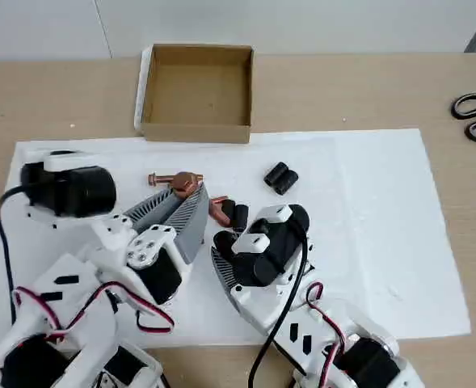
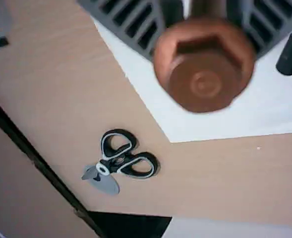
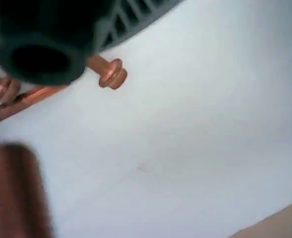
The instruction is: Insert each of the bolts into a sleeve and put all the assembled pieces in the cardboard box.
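My left gripper [image 1: 184, 192] is shut on a copper bolt [image 1: 186, 183] just above the white sheet; in the left wrist view its hex head [image 2: 203, 70] sits between the grey fingers [image 2: 128, 19]. My right gripper [image 1: 234, 218] is shut on a black sleeve [image 1: 240, 215], whose open bore [image 3: 39, 58] faces the right wrist camera. A second bolt [image 1: 219, 210] lies against that sleeve, between the two grippers. A third bolt [image 1: 158, 179] lies loose to the left. Two black sleeves [image 1: 280, 178] lie together farther right. The cardboard box [image 1: 195, 128] stands open at the back.
White paper [image 1: 367, 234] covers the work area on the wooden table. Black scissors [image 1: 475, 115] lie at the far right edge, off the paper, also in the left wrist view as scissors [image 2: 120, 161]. The far right part of the paper is bare.
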Robot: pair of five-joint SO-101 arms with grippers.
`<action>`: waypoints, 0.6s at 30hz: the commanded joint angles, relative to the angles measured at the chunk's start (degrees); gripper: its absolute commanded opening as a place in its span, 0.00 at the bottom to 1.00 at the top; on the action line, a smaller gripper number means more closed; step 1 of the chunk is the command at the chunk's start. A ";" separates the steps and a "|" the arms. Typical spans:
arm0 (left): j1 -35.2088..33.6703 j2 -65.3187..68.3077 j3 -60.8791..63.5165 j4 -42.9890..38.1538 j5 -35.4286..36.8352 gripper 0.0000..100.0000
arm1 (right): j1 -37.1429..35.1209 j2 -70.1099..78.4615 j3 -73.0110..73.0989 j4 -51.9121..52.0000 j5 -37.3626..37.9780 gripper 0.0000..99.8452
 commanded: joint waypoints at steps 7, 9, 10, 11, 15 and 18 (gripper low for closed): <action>0.26 -0.09 -0.57 1.05 -0.09 0.00 | 2.68 -0.40 -0.62 -3.12 0.70 0.00; 0.26 -0.09 0.48 0.97 -0.09 0.00 | 2.68 -0.40 -0.70 -3.38 1.85 0.00; 0.26 -0.09 0.66 0.88 -0.09 0.00 | 2.68 -0.40 -0.70 -3.38 2.64 0.00; 0.26 -0.09 0.84 0.79 -0.09 0.00 | 2.68 -0.40 -0.70 -3.38 3.25 0.00; 0.35 -0.09 1.45 0.70 -0.09 0.00 | 2.59 -0.40 -0.79 -3.56 4.57 0.00; 0.35 -0.18 2.95 0.70 -0.09 0.00 | 2.59 -0.40 -0.79 -3.65 4.57 0.00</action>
